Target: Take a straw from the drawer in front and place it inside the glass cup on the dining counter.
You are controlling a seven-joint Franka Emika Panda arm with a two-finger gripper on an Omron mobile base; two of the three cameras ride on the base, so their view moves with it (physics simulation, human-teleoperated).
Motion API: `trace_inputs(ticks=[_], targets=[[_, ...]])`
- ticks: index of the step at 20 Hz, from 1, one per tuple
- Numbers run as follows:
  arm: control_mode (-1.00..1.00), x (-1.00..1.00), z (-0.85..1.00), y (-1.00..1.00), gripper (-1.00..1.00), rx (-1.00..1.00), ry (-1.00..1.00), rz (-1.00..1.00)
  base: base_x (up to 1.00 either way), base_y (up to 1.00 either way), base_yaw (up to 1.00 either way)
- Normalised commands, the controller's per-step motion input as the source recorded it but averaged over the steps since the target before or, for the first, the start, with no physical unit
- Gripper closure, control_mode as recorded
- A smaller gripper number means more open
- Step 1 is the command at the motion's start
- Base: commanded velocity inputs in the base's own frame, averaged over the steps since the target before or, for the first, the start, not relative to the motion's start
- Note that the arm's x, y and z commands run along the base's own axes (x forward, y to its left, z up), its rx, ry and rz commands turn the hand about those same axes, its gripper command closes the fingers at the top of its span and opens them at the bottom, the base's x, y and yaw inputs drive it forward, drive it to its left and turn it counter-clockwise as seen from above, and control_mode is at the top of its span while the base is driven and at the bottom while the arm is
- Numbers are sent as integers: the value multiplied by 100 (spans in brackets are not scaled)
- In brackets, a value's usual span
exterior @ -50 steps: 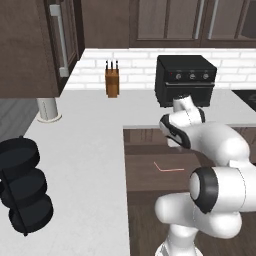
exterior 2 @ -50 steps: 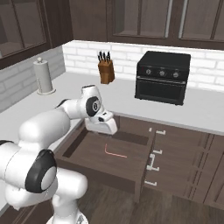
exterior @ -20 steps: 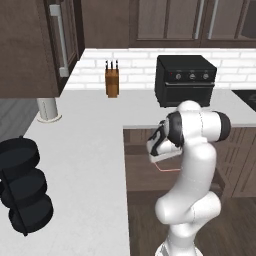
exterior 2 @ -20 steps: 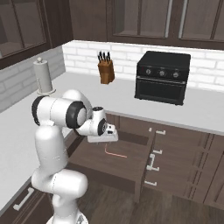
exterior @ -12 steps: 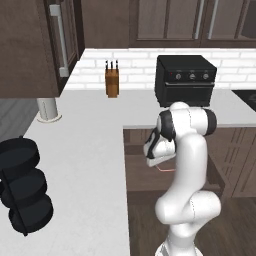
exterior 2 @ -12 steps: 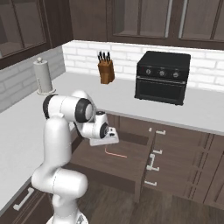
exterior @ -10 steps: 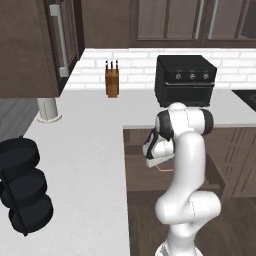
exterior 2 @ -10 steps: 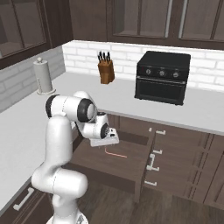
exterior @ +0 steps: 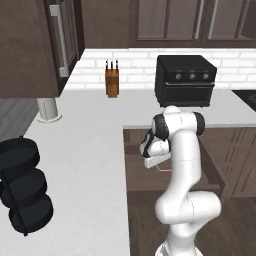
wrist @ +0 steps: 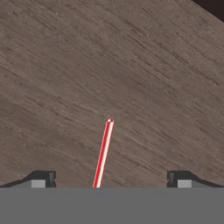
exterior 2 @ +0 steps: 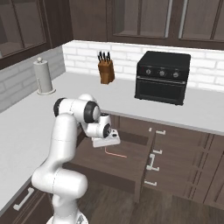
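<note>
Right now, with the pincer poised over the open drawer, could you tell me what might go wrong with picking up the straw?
1. The straw lies flat on the drawer floor, thin and hard to pinch; the open pincer may scrape wood or miss.
2. The hand view shows it slightly slanted between the fingertips, so closing could roll it aside.

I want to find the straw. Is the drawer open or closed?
Open. The drawer is pulled out from the cabinets, and the straw lies flat on its wooden bottom, under the open gripper.
</note>
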Motion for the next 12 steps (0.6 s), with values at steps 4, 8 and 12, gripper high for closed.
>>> trace_inputs(ticks=[4, 8, 12], targets=[[-100, -2, -45, 0, -100, 1, 0, 1, 0, 0, 0], [-100, -15, -34, 0, 100, 1, 0, 0, 0, 0, 0], [-100, -31, -18, 0, 100, 1, -1, 0, 0, 0, 0]])
